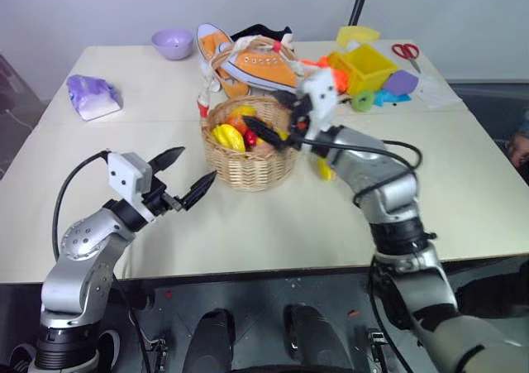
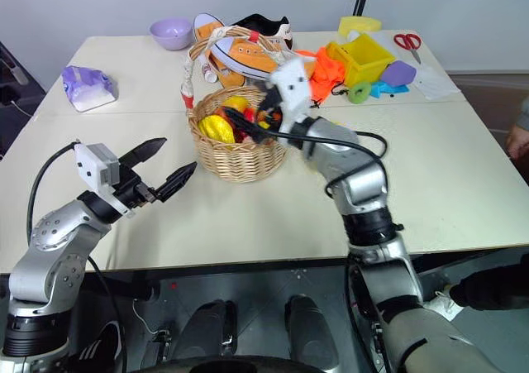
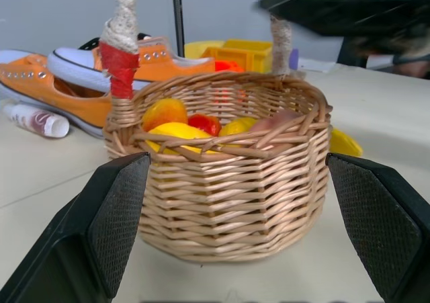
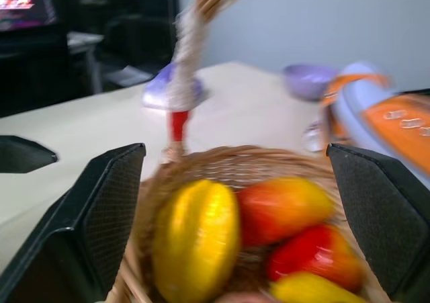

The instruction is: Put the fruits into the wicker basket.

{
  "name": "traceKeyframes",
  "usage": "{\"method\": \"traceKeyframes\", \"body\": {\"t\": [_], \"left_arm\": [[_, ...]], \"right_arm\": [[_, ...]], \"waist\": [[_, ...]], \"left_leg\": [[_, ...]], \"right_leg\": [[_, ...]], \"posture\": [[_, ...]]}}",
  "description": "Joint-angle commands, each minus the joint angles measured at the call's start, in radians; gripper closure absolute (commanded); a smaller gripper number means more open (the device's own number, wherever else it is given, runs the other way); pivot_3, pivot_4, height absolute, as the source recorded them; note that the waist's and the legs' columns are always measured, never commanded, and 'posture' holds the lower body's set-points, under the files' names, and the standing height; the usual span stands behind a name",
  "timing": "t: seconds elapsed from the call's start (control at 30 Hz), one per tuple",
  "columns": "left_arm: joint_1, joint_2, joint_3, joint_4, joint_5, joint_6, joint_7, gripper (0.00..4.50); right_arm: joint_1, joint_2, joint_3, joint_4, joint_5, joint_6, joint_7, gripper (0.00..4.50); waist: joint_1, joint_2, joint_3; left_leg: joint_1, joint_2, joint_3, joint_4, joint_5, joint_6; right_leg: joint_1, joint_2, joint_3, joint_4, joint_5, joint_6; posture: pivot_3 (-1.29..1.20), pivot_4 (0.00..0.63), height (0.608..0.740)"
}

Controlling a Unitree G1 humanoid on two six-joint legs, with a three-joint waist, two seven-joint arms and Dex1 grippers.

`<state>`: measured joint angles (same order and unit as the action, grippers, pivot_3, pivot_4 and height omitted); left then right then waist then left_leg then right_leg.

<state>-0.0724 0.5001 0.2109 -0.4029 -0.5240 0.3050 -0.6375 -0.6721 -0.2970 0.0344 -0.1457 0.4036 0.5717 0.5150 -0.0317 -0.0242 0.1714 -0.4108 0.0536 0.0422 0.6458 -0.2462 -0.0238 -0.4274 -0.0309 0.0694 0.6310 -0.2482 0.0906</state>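
The wicker basket (image 1: 248, 168) stands mid-table with its tall cord-wrapped handle (image 3: 121, 21). Inside lie several fruits: a yellow ribbed one (image 4: 196, 239), an orange-yellow one (image 4: 285, 207), a red one (image 4: 316, 256) and a pinkish peach (image 3: 279, 120). My right gripper (image 1: 277, 118) hovers open just above the basket's rim, nothing between its fingers. A yellow banana (image 3: 344, 144) lies on the table beside the basket, partly behind my right forearm. My left gripper (image 1: 186, 174) is open and empty, to the left of the basket and a short way off, pointing at it.
Behind the basket lie orange sneakers (image 1: 256, 63) and a small bottle (image 3: 37, 121). At the back right are a yellow plastic bin (image 1: 364, 65), a green ring (image 1: 362, 102) and scissors (image 1: 405, 50). A purple bowl (image 1: 172, 42) and a purple-white bag (image 1: 92, 96) sit back left.
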Motion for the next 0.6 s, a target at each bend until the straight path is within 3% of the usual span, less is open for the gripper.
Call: {"method": "traceKeyframes", "body": {"t": [0.03, 0.13, 0.23, 0.37, 0.6], "left_arm": [[-0.019, 0.01, 0.009, -0.002, -0.026, -0.015, -0.032, 0.01], [-0.049, -0.004, 0.027, 0.024, -0.073, -0.033, -0.07, 0.01], [-0.064, 0.027, -0.005, 0.062, -0.09, -0.039, -0.179, 0.01], [-0.084, 0.054, -0.029, 0.098, -0.09, -0.039, -0.255, 0.01], [-0.083, 0.072, -0.065, 0.1, -0.069, -0.035, -0.3, 0.01]], "right_arm": [[0.179, -0.085, -0.119, -0.249, 0.071, 0.083, -0.013, 0.01], [0.386, -0.139, -0.161, -0.385, 0.033, 0.085, -0.053, 0.01], [0.512, -0.112, -0.166, -0.426, -0.057, 0.097, -0.193, 0.01], [0.548, -0.053, -0.14, -0.434, -0.097, 0.12, -0.293, 0.01], [0.506, -0.039, -0.076, -0.372, -0.165, 0.153, -0.345, 0.01]], "waist": [[0.003, 0.0, 0.0], [0.012, 0.0, 0.0], [0.003, 0.0, 0.0], [-0.015, 0.0, 0.0], [-0.013, 0.0, 0.0]], "left_leg": [[0.0, 0.0, 0.0, 0.0, 0.0, 0.0], [0.001, 0.0, 0.0, -0.001, 0.0, 0.0], [0.002, 0.0, 0.0, -0.001, 0.0, 0.0], [0.003, 0.0, 0.0, 0.0, 0.0, 0.0], [0.002, 0.0, 0.0, 0.0, 0.0, 0.0]], "right_leg": [[0.0, 0.0, 0.0, 0.0, 0.0, 0.0], [0.0, 0.0, 0.0, 0.0, 0.0, 0.0], [0.0, 0.001, 0.001, 0.0, 0.0, -0.001], [0.0, 0.001, 0.002, 0.001, 0.001, -0.003], [0.0, 0.002, 0.002, 0.0, 0.001, -0.002]], "posture": [[0.0, 0.15, 0.74], [0.0, 0.15, 0.74], [0.0, 0.15, 0.74], [0.0, 0.15, 0.74], [0.0, 0.15, 0.74]]}}
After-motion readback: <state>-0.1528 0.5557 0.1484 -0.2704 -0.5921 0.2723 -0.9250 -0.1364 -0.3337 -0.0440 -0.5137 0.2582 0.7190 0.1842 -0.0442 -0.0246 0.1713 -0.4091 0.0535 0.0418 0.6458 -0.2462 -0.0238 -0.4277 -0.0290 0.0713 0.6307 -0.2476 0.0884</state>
